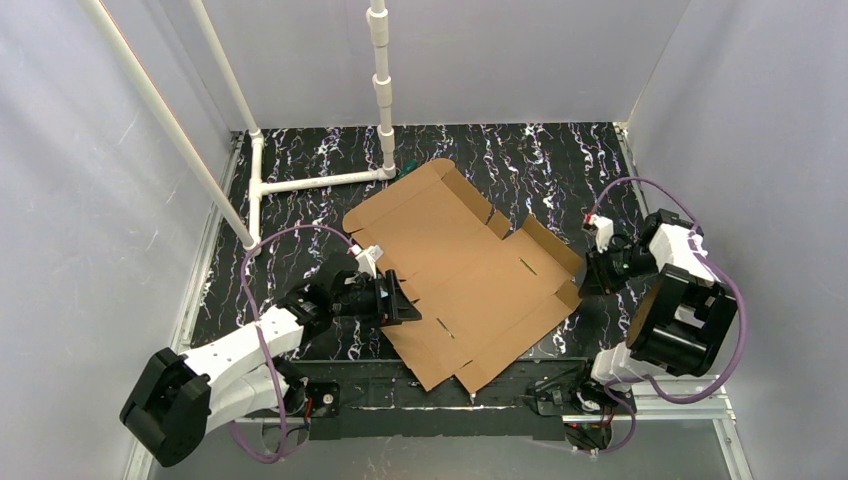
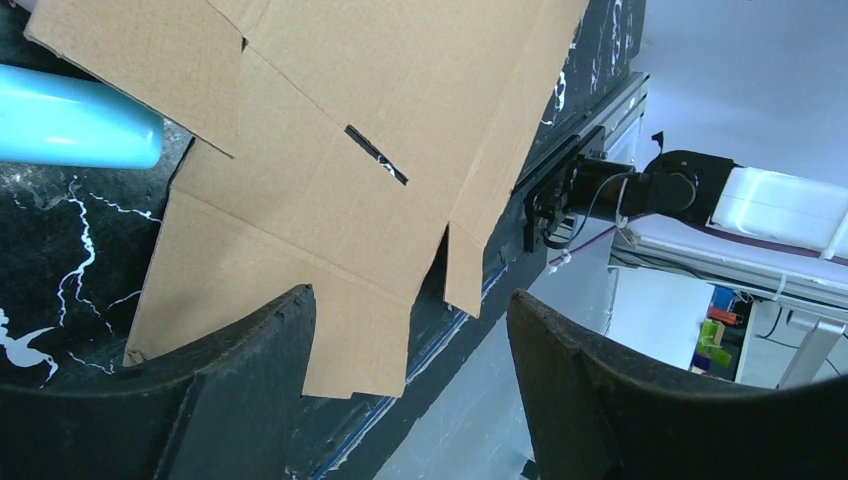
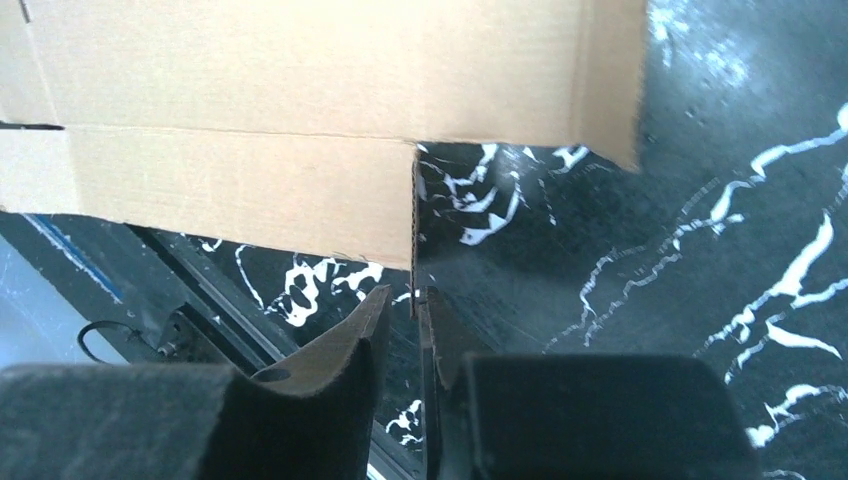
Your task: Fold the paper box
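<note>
We see the paper box (image 1: pixel 465 270) lying almost flat and unfolded, diagonal across the middle of the bench (image 1: pixel 560 150) in the top view. One end is near the lower centre edge, the other toward the white pipe frame (image 1: pixel 380 90) at upper centre. Short flaps along the right-hand edge stand up a little and the rest is flat, so we judge folding barely begun. Right fingers (image 3: pixel 330 370) are clenched nearly together with a thin flap edge running down between them in the right wrist view. We read that as pinching a side flap at the sheet's right edge, though actual contact is hard to confirm. Left fingers (image 2: pixel 230 400) are released and spread wide, low at the sheet's left edge, with a flap corner showing between them but nothing gripped. Step in hand, we think: raise the side walls along the creases. To do it well, rotate the pinched flap about its score line rather than pull, or the light sheet slides. The left side should pin or lift the opposite flap at the same time to keep the base panel down. Around: a cyan cylinder (image 2: pixel 70 125) at upper left of the left wrist view, beside or under the sheet's edge, we cannot tell which. Purple cables (image 1: pixel 715 290) loop by the right arm. The pipe frame sits close to the far end flap and could block its swing.
</note>
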You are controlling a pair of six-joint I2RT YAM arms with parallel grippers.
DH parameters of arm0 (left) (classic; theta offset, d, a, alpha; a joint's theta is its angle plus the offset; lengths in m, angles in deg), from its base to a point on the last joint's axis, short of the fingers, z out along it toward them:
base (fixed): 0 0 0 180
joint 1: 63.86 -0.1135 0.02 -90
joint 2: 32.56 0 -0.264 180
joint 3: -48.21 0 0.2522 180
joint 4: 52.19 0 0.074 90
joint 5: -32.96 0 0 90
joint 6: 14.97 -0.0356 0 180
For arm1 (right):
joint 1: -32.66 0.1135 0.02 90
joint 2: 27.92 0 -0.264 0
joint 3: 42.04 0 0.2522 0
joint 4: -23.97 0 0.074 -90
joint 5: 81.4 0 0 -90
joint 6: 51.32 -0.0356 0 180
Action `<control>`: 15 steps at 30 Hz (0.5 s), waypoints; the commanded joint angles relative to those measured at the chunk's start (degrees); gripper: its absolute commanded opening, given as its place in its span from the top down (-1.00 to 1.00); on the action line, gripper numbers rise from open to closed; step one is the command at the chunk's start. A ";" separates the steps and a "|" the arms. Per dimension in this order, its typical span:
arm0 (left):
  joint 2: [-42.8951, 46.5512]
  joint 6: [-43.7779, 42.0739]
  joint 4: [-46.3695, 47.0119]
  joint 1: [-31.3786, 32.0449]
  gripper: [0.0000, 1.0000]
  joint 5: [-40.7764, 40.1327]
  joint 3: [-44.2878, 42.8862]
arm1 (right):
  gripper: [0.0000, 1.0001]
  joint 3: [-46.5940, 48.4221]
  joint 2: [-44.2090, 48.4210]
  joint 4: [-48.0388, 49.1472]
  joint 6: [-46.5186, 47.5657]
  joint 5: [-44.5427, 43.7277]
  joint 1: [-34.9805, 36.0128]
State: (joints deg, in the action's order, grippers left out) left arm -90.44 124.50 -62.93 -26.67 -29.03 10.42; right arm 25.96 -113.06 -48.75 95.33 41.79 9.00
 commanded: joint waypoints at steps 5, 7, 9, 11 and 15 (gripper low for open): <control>-3.20 -1.18 0.22 -0.02 -0.36 -0.70 -1.97 | 0.31 -0.48 4.71 -4.28 2.58 0.63 9.12; -4.07 -1.42 0.31 -0.01 -0.36 -0.69 -2.51 | 0.29 -2.10 4.60 -3.74 2.39 -1.30 11.21; -4.71 -1.55 0.31 -0.01 -0.36 -0.61 -3.04 | 0.29 -3.07 4.03 -3.43 2.46 -2.94 12.75; -5.12 -1.63 0.27 -0.01 -0.35 -0.50 -3.42 | 0.25 -3.54 3.60 -4.10 3.16 -3.72 14.25; -5.59 -1.46 0.22 -0.03 -0.35 -0.58 -3.74 | 0.06 -4.88 4.17 -4.10 3.48 -6.05 17.35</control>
State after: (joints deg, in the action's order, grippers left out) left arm -95.84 123.91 -62.86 -26.67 -29.56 8.56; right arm 21.98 -109.50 -51.39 97.40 38.54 23.86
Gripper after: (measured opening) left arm 0.678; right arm 0.435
